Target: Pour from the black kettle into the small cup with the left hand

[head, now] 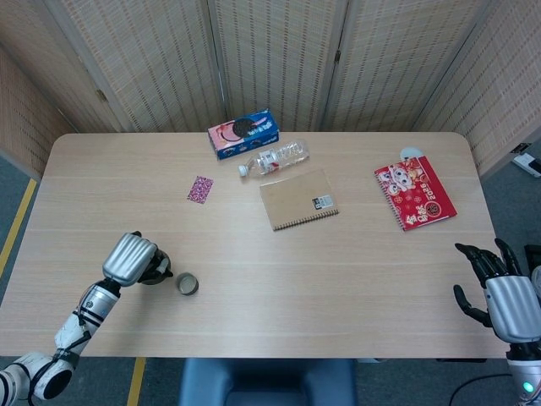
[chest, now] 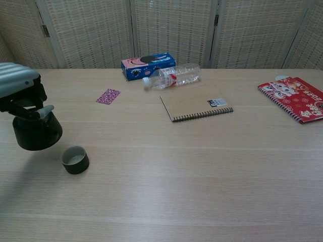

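My left hand [head: 129, 259] [chest: 17, 88] grips the top of the black kettle [chest: 37, 131] [head: 156, 271], which stays upright at the table's front left. In the chest view its base is at or just above the tabletop; I cannot tell which. The small dark cup [head: 187, 284] [chest: 75, 160] stands upright just right of the kettle, a little nearer the front edge, apart from it. My right hand [head: 505, 292] shows only in the head view, off the table's front right corner, fingers spread and holding nothing.
Farther back lie a pink patterned card [head: 200, 189], a blue biscuit box [head: 244, 133], a clear water bottle [head: 274, 158] on its side, a brown spiral notebook [head: 298, 200] and a red notebook [head: 415, 193]. Wicker screens close off the back.
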